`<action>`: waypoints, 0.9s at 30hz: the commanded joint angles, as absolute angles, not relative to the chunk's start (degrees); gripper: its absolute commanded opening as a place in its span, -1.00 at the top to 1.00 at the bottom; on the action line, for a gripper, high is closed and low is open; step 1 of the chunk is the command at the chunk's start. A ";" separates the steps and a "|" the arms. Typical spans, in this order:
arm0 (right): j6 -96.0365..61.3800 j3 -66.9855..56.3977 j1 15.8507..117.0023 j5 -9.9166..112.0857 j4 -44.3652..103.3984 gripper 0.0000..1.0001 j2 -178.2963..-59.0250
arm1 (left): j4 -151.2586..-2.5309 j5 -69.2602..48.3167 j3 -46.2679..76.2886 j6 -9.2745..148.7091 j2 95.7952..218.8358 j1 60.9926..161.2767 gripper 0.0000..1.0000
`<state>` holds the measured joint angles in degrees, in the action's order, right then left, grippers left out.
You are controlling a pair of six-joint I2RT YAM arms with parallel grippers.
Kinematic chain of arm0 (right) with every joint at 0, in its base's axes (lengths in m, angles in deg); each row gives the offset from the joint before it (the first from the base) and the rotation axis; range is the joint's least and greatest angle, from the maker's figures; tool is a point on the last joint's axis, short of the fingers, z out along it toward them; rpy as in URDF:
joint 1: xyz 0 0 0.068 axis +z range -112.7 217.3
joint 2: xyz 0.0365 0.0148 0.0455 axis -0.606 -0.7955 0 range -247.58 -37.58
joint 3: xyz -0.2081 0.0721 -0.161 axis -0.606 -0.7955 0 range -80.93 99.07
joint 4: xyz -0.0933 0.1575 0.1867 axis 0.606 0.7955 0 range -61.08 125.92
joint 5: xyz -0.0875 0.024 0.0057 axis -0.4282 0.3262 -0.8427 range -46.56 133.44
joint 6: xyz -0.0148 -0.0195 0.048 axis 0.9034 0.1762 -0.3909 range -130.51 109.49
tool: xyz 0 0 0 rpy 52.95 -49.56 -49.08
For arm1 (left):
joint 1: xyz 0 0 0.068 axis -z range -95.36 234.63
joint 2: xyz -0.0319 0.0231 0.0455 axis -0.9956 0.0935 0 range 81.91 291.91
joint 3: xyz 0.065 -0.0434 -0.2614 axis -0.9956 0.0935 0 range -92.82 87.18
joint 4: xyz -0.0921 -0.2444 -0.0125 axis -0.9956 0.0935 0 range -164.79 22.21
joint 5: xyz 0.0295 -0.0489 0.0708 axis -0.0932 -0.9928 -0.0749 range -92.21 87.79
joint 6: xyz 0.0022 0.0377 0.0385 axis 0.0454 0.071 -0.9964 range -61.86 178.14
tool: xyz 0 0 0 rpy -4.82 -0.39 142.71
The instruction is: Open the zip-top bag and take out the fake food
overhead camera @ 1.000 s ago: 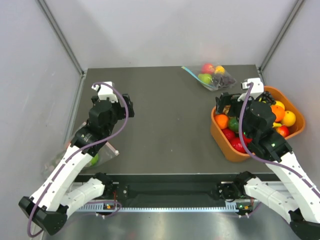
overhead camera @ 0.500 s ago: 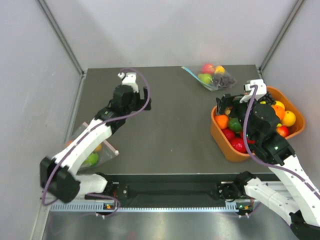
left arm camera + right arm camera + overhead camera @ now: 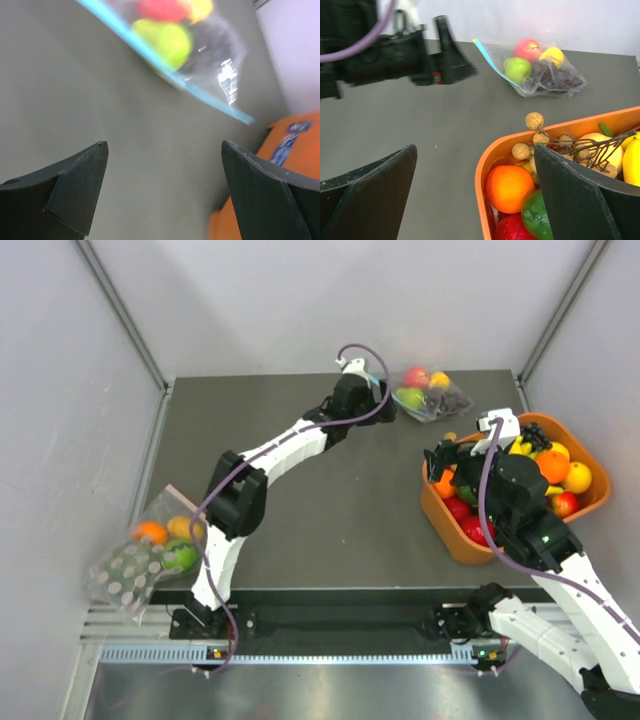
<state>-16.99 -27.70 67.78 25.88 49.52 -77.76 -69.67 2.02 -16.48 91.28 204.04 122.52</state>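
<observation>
just ahead of left end effector (image 3: 164, 146), jaws spread wide, empty: zip-top bag (image 3: 202, 42), not touching.

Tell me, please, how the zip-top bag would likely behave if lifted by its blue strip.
The zip-top bag looks thin and crinkly, so it would probably sag. Its rounded fake fruits sit loose, so they would likely shift downward.

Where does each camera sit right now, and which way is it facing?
Top external: above, behind the bases, looking down at the table; both arms show.
Left wrist: on the left gripper, facing the zip-top bag; its open fingers show.
Right wrist: on the right gripper, facing over the orange bin; open fingers show.
All share the bag.
</observation>
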 commanded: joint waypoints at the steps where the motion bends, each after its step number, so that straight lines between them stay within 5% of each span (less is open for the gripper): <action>1: -17.19 -28.02 67.36 28.14 48.17 -0.99 -76.69 | -72.52 3.94 -31.85 96.62 212.30 125.15 -0.98; 5: -17.81 -29.24 67.45 29.73 47.64 -0.99 -76.16 | -69.96 5.25 -42.08 99.27 220.33 126.38 -0.98; 22: -19.66 -33.47 67.36 34.30 46.06 -0.99 -70.89 | -72.33 11.24 -50.37 102.79 231.93 129.02 -0.96; 23: -19.74 -33.47 67.36 34.39 46.15 -0.99 -70.54 | -72.59 11.32 -50.28 102.87 232.20 129.02 -0.90; 26: -19.65 -33.47 67.36 34.83 46.32 -0.99 -70.37 | -73.91 11.50 -50.28 102.87 233.17 129.02 0.15; 27: -19.83 -33.64 67.36 34.92 46.24 -0.99 -70.28 | -74.26 11.76 -50.19 102.96 233.34 129.02 0.33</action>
